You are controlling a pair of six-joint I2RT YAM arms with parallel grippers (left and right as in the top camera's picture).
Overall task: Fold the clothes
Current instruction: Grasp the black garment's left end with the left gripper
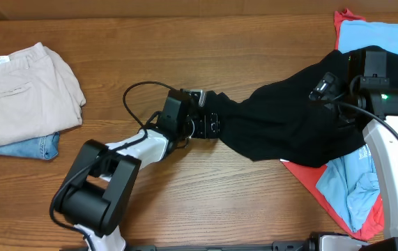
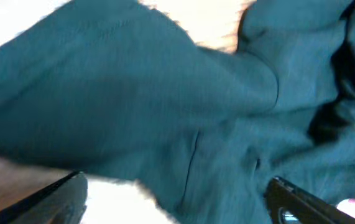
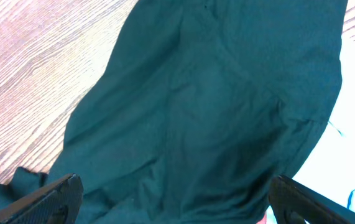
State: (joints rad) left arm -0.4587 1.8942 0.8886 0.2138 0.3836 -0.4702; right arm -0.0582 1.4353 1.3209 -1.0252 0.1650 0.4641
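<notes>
Overhead, 9 o'clock: folded beige trousers (image 1: 24, 87) atop folded blue jeans (image 1: 38, 148); your wrist cameras miss both. Left gripper (image 1: 209, 124) near centre, at 9 o'clock end of crumpled black T-shirt (image 1: 282, 122); left wrist view shows you fingers (image 2: 59, 199) spread wide over cloth. Right gripper (image 3: 176, 180) over shirt at 2 o'clock, fingers likewise apart. Light-blue shirt (image 1: 355, 188), red shirt (image 1: 303, 173) beneath, 3 to 5 o'clock.

"Where's the black T-shirt (image 1: 282, 129)?"
"Unfolded and crumpled, stretched in a long strip from the middle of the bench (image 1: 185, 202) to the right side."
"And the others?"
"Under its right end, a rumpled light-blue shirt (image 1: 355, 188) lies on a red shirt (image 1: 309, 176). Both poke out above and below."
</notes>
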